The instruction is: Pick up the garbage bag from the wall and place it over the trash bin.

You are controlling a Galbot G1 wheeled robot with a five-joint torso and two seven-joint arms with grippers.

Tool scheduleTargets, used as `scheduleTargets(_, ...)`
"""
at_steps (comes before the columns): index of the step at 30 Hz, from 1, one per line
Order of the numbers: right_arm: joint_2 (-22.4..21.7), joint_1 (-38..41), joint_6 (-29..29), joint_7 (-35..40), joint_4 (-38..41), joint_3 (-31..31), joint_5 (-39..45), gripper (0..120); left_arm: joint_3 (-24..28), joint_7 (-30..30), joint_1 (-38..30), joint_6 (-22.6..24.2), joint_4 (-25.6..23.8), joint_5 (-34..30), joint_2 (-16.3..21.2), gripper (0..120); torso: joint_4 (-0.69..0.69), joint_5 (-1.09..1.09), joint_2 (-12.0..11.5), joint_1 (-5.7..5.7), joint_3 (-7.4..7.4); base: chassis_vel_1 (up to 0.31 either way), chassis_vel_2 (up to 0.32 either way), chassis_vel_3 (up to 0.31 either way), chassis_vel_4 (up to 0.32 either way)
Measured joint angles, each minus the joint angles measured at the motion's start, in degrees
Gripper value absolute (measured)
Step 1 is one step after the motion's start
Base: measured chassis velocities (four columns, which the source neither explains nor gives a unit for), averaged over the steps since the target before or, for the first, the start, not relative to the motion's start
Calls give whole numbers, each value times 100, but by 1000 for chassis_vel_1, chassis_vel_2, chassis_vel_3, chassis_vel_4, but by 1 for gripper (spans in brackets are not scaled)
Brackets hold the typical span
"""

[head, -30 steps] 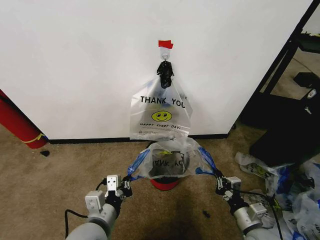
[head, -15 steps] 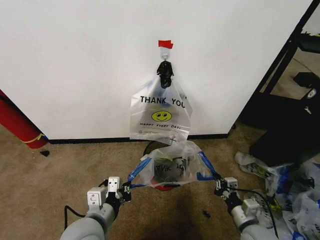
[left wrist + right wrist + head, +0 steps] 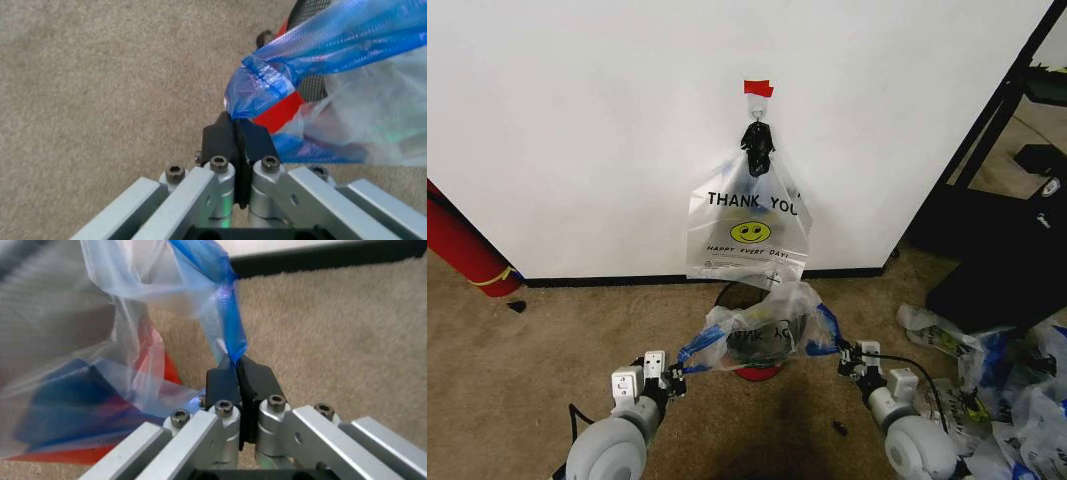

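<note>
The garbage bag point(image 3: 762, 325) hangs stretched between the two grippers, low over the carpet point(image 3: 547, 350) in front of the wall point(image 3: 577, 130). Its long axis runs side to side, from the robot's left to its right, with the blue handle strips drawn out toward each gripper and the clear crinkled body sagging in the middle. The bag's body lies over the near part of the trash bin point(image 3: 749, 300); the bin's black mesh shows behind and through the plastic, and its red base shows just below the bag. The printed lettering on the bag reads upside down in the head view. The left gripper point(image 3: 670, 378) sits at the bag's left end, its jaws pressed together on the blue handle; in the left wrist view the left gripper point(image 3: 237, 131) has its black fingers point(image 3: 217, 141) closed flat against each other with the blue strip pinched between them. The right gripper point(image 3: 845, 356) sits at the bag's right end, and in the right wrist view the right gripper point(image 3: 237, 370) likewise has its fingers clamped tight on a thin blue strip that rises to the clear plastic. On the wall above, a second bag point(image 3: 747, 225) of the same print hangs upright from a hook point(image 3: 756, 118) under a bit of red tape point(image 3: 758, 89). More bags point(image 3: 1007, 385) lie heaped on the carpet at the robot's right, and a red cylinder point(image 3: 462, 245) leans at the wall's left end.
</note>
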Motion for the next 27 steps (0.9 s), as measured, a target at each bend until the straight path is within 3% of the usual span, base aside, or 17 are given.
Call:
scheduleTargets(13, -64, 1085, -87, -76, -983, -473, 319, 0, 317, 181, -721, -167, 777, 55, -453, 0, 0, -1, 0, 0, 0, 0, 0, 0, 0)
scheduleTargets(27, 39, 1648, -42, -155, -1757, -789, 159, 0, 459, 219, -1041, -223, 1236, 145, -679, 0, 0, -1, 0, 0, 0, 0, 0, 0, 0)
